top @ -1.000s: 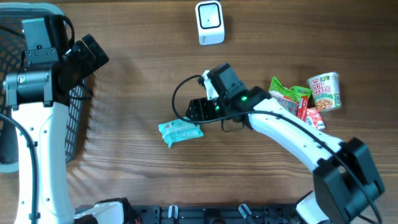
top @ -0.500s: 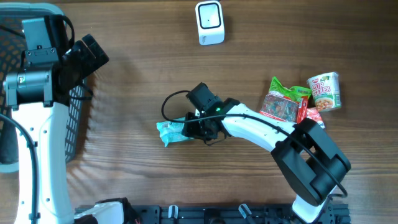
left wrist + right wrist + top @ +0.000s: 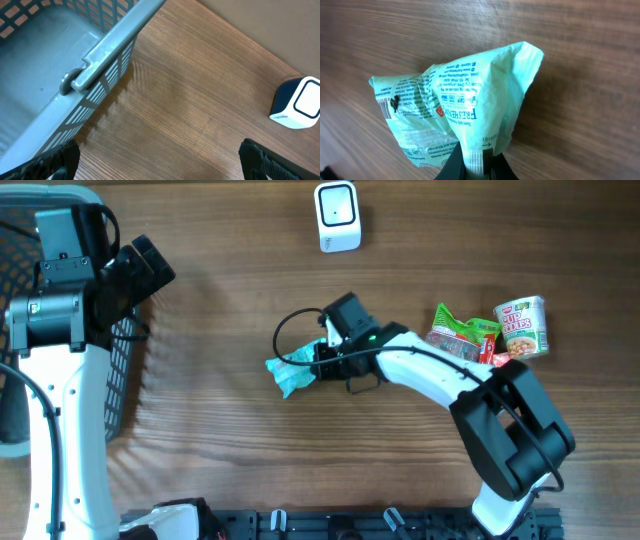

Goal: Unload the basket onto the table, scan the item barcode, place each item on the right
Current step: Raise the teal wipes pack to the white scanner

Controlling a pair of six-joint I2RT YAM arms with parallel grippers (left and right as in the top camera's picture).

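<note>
Wooden worktop (image 3: 220,440): right tool (image 3: 320,360) is clamped on the mint-green packet (image 3: 290,373), so the pickup step is in hand. Next, its barcode must face the white scanner (image 3: 337,216). Left tool (image 3: 160,162) gapes empty.

Mint-green packet (image 3: 470,90), white scanner (image 3: 337,217), grey-blue slotted basket (image 3: 115,45), brown woodgrain table (image 3: 220,450)

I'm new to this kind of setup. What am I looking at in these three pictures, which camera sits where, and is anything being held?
Two robot arms work at a wooden table. One picture looks down from above; the other two come from a camera on each wrist. The right gripper is shut on a green packet, pinching its edge. The left gripper is open and empty, beside a mesh basket. Also on the table: a small white box, likely the scanner, a noodle cup and snack packets.
</note>
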